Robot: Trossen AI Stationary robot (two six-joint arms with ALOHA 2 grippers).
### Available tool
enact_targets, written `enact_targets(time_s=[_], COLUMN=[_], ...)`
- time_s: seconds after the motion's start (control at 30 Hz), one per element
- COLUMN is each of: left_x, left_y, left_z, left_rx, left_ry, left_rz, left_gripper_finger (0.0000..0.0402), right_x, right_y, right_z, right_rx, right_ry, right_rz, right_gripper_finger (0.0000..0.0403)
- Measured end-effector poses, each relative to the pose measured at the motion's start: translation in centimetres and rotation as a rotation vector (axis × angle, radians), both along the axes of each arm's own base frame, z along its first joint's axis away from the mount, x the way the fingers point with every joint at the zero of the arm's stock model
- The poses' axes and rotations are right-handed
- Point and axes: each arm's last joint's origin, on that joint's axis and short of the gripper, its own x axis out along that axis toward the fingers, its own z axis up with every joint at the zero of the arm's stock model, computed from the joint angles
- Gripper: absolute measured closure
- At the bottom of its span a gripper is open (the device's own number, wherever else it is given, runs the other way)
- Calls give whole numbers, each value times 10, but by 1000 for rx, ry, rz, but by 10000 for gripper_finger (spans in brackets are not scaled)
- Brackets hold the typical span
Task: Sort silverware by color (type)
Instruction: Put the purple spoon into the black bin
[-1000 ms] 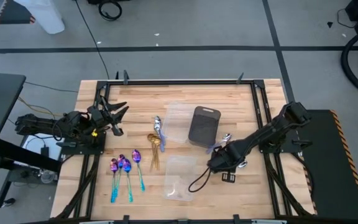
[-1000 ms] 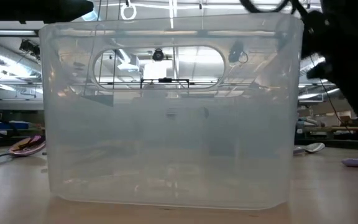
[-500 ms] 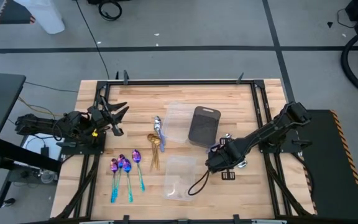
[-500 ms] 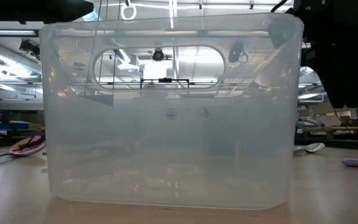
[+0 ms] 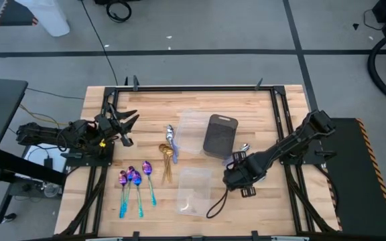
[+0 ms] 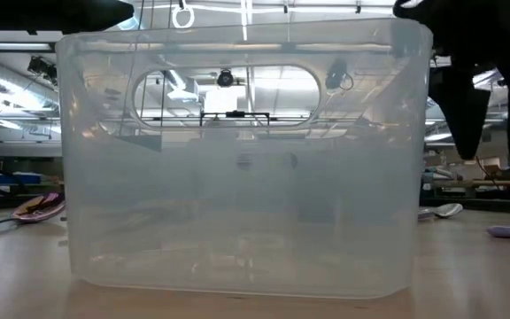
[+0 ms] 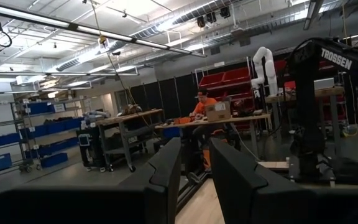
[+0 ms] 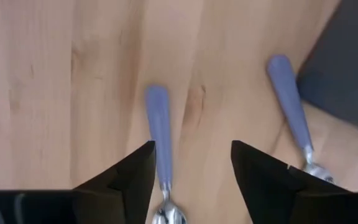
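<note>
My right gripper [image 8: 191,180] points down at the table's right half [image 5: 236,177], fingers open. A silver spoon with a pale bluish handle [image 8: 159,134] lies flat on the wood between the fingers, close to one of them. A second such spoon [image 8: 289,99] lies beside the dark grey tray [image 5: 220,134]. Purple-blue spoons [image 5: 136,182], gold spoons [image 5: 167,158] and a silver one [image 5: 169,136] lie left of centre. My left gripper [image 5: 122,124] waits open, raised at the left edge.
Two clear plastic trays sit mid-table, one far [image 5: 191,130] and one near [image 5: 193,191]; the near one fills the low view [image 6: 237,168]. A black cable [image 5: 216,204] loops down from my right arm. Bare wood lies along the far edge.
My right gripper has rolled about its downward-pointing line while staying over the same spot. The cable loop under it has swung toward the table's near edge.
</note>
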Motion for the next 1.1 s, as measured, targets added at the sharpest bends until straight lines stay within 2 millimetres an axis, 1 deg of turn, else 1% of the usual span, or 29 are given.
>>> enact_targets(time_s=[0.13, 0.3, 0.57, 0.77, 0.9, 1.1], left_x=[0, 0, 0, 0, 0, 0], left_y=[0, 0, 0, 0, 0, 0], left_z=[0, 0, 0, 0, 0, 0], left_rx=[0, 0, 0, 0, 0, 0], left_ry=[-1, -1, -1, -1, -1, -1], left_rz=[0, 0, 0, 0, 0, 0], left_gripper_finger=[308, 308, 308, 308, 308, 308], right_x=[-6, -12, -23, -27, -34, -42], right_y=[2, 4, 3, 3, 4, 3], right_z=[-14, -25, -43, -48, -53, -60], right_rx=[8, 10, 16, 18, 16, -3], right_ry=[5, 4, 10, 31, 57, 82], right_rz=[-15, -7, 6, 12, 27, 15], right_gripper_finger=[204, 224, 227, 231, 236, 251])
